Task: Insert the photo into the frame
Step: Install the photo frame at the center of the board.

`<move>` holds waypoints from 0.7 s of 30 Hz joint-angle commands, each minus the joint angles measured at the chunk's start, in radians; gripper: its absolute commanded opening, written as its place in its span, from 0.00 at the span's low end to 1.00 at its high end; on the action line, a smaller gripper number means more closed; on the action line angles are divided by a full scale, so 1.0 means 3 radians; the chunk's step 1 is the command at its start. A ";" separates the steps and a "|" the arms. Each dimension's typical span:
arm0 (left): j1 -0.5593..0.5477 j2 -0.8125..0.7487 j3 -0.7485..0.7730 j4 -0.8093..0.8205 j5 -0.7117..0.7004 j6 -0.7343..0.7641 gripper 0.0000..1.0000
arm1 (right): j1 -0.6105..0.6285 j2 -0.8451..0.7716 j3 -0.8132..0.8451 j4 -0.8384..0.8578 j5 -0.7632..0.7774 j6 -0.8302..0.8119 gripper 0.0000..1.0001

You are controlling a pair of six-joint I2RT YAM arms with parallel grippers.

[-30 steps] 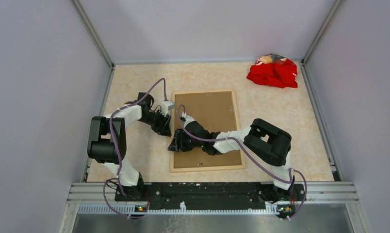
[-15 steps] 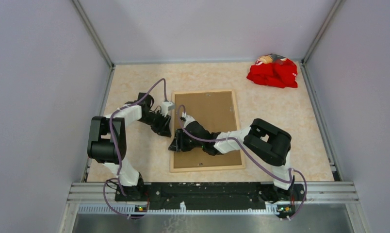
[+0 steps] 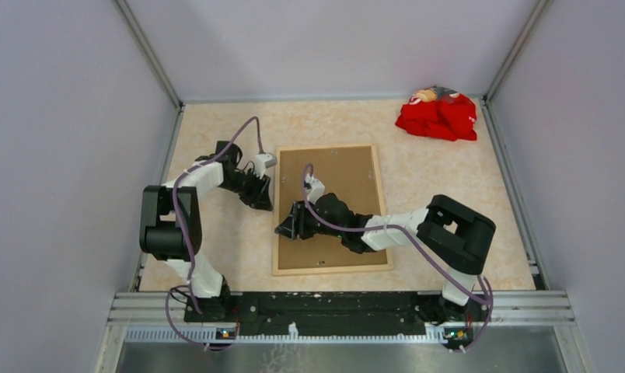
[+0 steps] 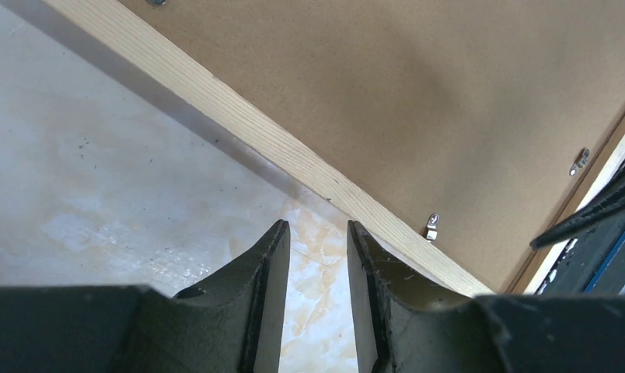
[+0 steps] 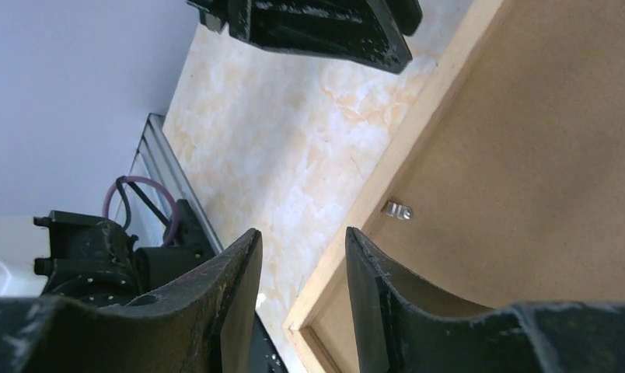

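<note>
The frame (image 3: 381, 203) of thin light wood lies face down mid-table, with the plain brown backing board (image 3: 340, 175) set in it. The photo is hidden. My left gripper (image 3: 264, 202) is open and empty, low over the table just left of the frame's left rail. In the left wrist view the gripper (image 4: 317, 227) points at that rail (image 4: 239, 116) and a small metal tab (image 4: 432, 226). My right gripper (image 3: 283, 231) is open and empty above the same left rail. In the right wrist view the gripper (image 5: 302, 233) straddles the rail (image 5: 418, 132) near a tab (image 5: 398, 210).
A crumpled red cloth (image 3: 438, 115) lies at the back right corner. Grey walls close in the table on three sides. The two grippers are close together at the frame's left side; the left gripper (image 5: 325, 27) shows at the top of the right wrist view.
The right arm has swung to the right, with its gripper still at the frame's left rail. The left gripper has drawn back slightly, away from the frame.
</note>
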 commanded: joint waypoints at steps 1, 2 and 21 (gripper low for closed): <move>0.0016 0.0075 0.0115 -0.0008 0.0146 -0.0059 0.40 | 0.0002 -0.0010 -0.0073 0.0172 0.0074 -0.0006 0.44; 0.0020 0.0093 0.0136 0.0009 0.0146 -0.0092 0.39 | -0.0016 -0.0018 -0.0040 0.0136 0.0114 -0.0029 0.45; 0.0110 0.0746 0.0704 0.0206 0.0484 -0.0565 0.38 | -0.1038 0.0900 0.1199 -0.0309 -0.0564 -0.0224 0.55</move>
